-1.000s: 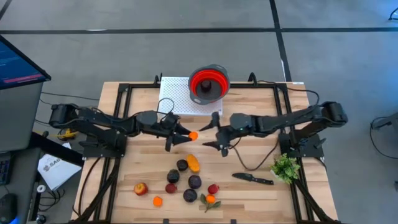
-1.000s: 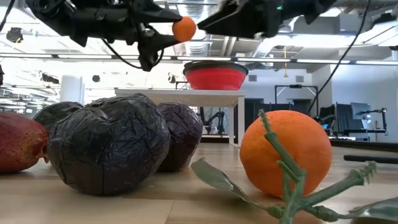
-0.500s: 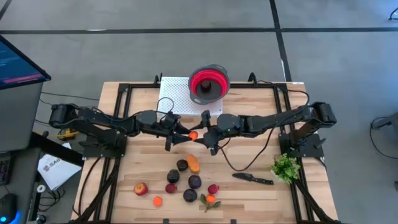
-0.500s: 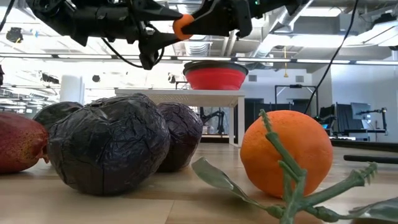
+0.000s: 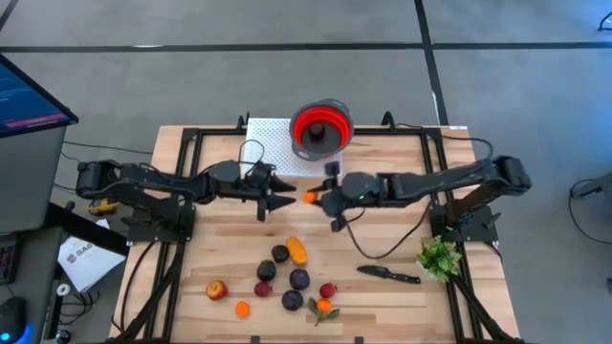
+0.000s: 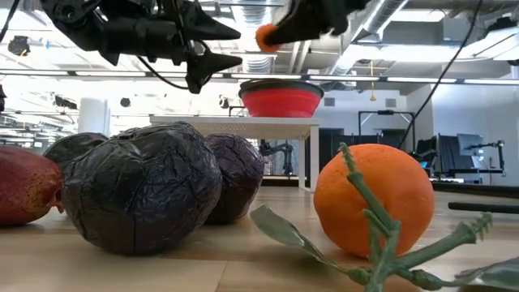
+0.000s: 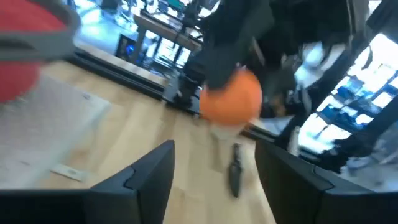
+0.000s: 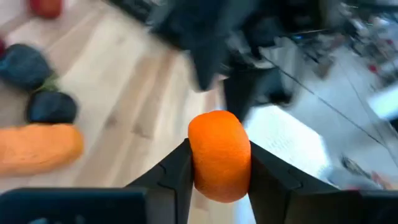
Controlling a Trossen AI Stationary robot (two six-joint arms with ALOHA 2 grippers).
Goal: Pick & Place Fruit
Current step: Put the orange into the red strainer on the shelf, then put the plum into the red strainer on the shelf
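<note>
A small orange fruit (image 5: 309,197) sits clamped between the two fingers of the right gripper (image 8: 219,167), held in the air above the middle of the wooden table (image 5: 402,296), in front of the red bowl (image 5: 320,128). The left gripper (image 5: 279,194) hangs just beside it, its fingers spread and holding nothing, tips pointing at the fruit. The red bowl stands on a white perforated mat (image 5: 273,148) at the table's far edge; it looks empty. The remaining fruit (image 5: 287,277) lies loose on the near half of the table: dark purple pieces, red ones, an elongated orange one and an orange with green leaves (image 6: 373,200). A black knife (image 5: 388,274) and a green leafy bunch (image 5: 439,256) lie toward the right side.
</note>
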